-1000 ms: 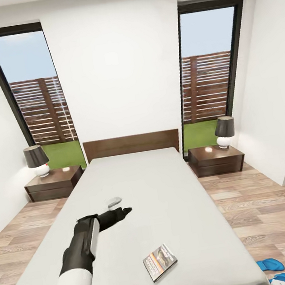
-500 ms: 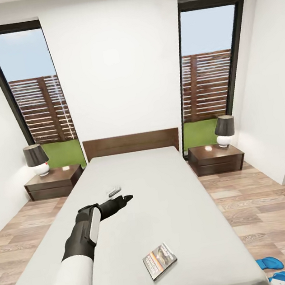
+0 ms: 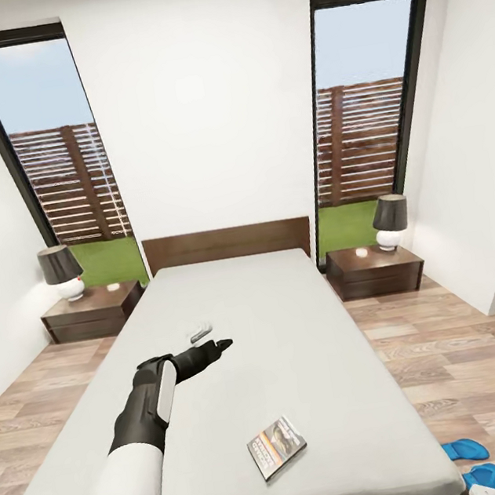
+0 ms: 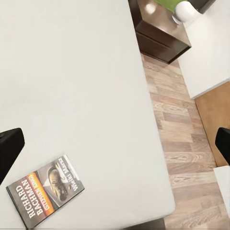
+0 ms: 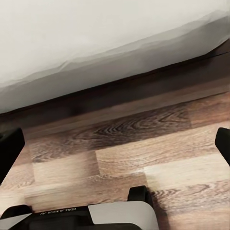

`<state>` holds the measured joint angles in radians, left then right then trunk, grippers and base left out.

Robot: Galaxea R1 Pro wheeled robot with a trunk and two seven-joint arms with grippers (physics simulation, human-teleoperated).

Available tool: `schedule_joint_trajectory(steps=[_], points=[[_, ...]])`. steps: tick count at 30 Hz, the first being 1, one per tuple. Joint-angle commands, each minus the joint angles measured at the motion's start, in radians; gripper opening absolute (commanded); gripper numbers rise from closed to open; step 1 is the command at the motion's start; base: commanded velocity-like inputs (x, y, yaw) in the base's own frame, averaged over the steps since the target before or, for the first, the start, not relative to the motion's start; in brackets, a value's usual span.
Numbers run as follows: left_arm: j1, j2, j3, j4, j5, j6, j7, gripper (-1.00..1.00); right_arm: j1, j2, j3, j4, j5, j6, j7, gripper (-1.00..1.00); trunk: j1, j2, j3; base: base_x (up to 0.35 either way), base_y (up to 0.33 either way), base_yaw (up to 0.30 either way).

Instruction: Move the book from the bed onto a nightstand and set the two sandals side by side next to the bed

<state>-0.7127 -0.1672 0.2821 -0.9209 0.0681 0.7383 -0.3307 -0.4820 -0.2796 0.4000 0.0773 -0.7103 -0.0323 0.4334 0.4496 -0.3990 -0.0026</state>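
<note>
Book (image 3: 277, 447) lies flat low and centre on the bed (image 3: 292, 336), ungrasped; left end effector (image 3: 213, 348) hovers above it with fingers apart, so retrieval appears just beginning and next calls for descent toward the cover before transfer to a nightstand (image 3: 374, 270).

Seen from my left wrist camera, the book (image 4: 45, 190) lying on the bed (image 4: 86, 86) carries the author's name "RICHARD BACHMAN" in white capitals down its dark cover; a second line of white lettering beside the pale picture is too blurred to make out. Below my right wrist, upside-down lettering on my own base (image 5: 91, 215) reads "GALAXEA".
</note>
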Motion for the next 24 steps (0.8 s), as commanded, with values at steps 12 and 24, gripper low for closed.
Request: schedule_joint_trajectory(steps=[12, 24], points=[[-0.001, -0.001, 0.003, 0.022, 0.075, 0.007, -0.009, 1.0, -0.001, 0.0, 0.009, 0.004, -0.009, -0.004, 0.007, 1.0, 0.0, -0.001, -0.019, 0.0, 0.0, 0.0], [0.0, 0.0, 0.002, 0.023, 0.117, 0.007, -0.008, 1.0, -0.001, 0.0, 0.009, 0.004, -0.009, -0.004, 0.006, 1.0, 0.0, -0.001, -0.038, 0.0, 0.0, 0.0]])
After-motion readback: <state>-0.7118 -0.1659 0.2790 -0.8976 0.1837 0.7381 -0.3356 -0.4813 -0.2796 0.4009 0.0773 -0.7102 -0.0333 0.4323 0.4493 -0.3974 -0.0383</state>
